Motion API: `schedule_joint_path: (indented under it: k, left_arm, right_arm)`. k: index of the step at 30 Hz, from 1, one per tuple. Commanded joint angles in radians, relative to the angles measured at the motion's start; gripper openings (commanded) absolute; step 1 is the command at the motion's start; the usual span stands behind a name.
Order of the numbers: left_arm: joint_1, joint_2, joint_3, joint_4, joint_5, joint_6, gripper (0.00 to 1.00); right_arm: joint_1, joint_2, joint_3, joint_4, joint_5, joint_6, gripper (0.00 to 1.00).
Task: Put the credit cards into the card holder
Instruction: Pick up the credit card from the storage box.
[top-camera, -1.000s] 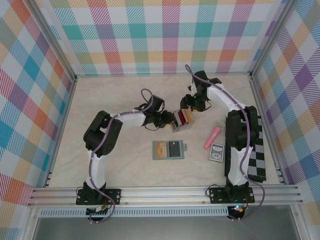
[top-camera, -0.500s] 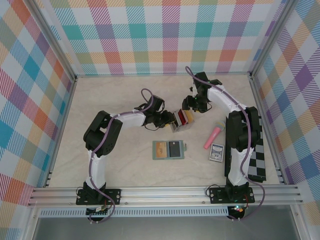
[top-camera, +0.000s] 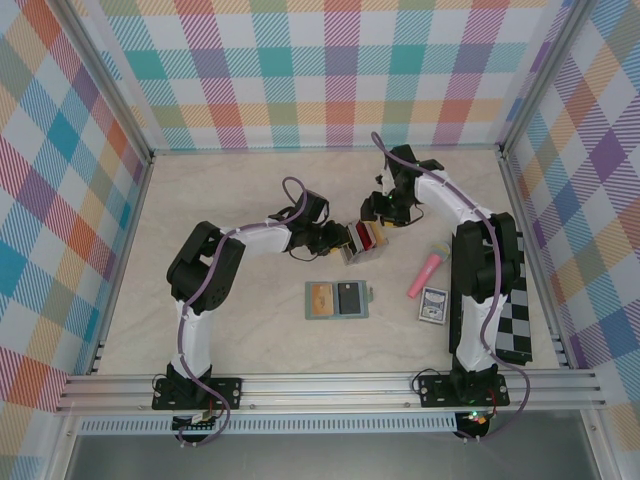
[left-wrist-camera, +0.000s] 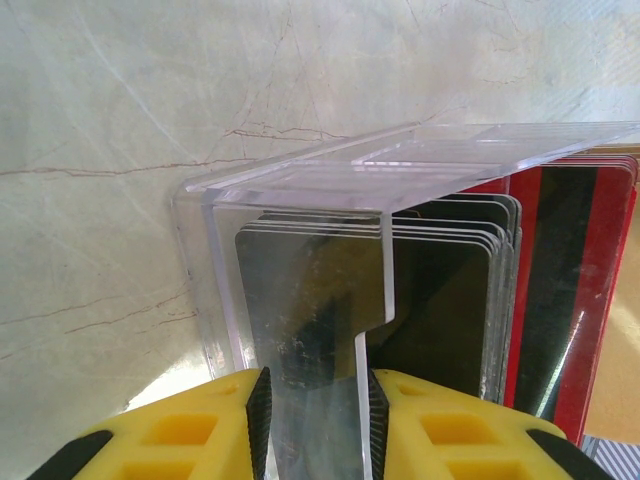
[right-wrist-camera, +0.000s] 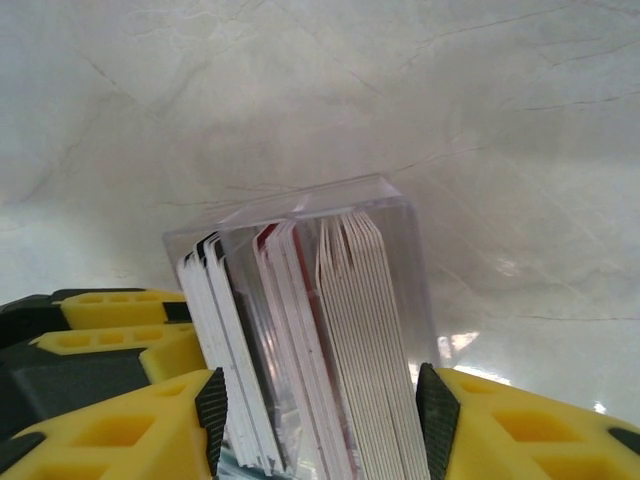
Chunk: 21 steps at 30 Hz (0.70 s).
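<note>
Presently, left hand (left-wrist-camera: 315, 405) clamps the clear rack (left-wrist-camera: 300, 190) by its wall, likely to steady it — right hand (right-wrist-camera: 320, 405) straddles the credit cards (right-wrist-camera: 345, 320) inside, cannot tell whether pinching; card holder (top-camera: 336, 300) lies open nearby.

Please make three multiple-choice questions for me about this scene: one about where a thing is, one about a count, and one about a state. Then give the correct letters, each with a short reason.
1. Where is the open green card holder?
A. Flat on the table, nearer to the robot than the clear rack
B. Leaning against the back wall
C. Lifted in the air

2. How many cards lie in the card holder?
A. None
B. Two
C. Four

3. What is the state of the left pincer?
A. Open, holding nothing
B. Shut on a wall of the clear rack
C. Shut on the card holder

Answers:
1 A: the top view shows it lying open in front of the rack.
2 B: a tan card and a black card sit side by side.
3 B: the left wrist view shows its yellow fingers on both sides of the clear wall.
</note>
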Motion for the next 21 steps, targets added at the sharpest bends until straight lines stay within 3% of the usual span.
schedule_joint_path:
  k: [1, 13, 21]
  left_arm:
    - [0.005, 0.032, -0.021, -0.127, -0.015, 0.016, 0.32]
    - [0.004, 0.036, -0.016, -0.126, -0.012, 0.014, 0.32]
    - [0.004, 0.038, -0.014, -0.127, -0.01, 0.012, 0.32]
  right_arm:
    - [0.006, -0.004, 0.005, 0.002, -0.1, -0.01, 0.55]
    - [0.009, 0.057, 0.012, -0.009, -0.049, -0.006, 0.56]
    - [0.009, 0.018, 0.012, -0.012, -0.071, -0.009, 0.53]
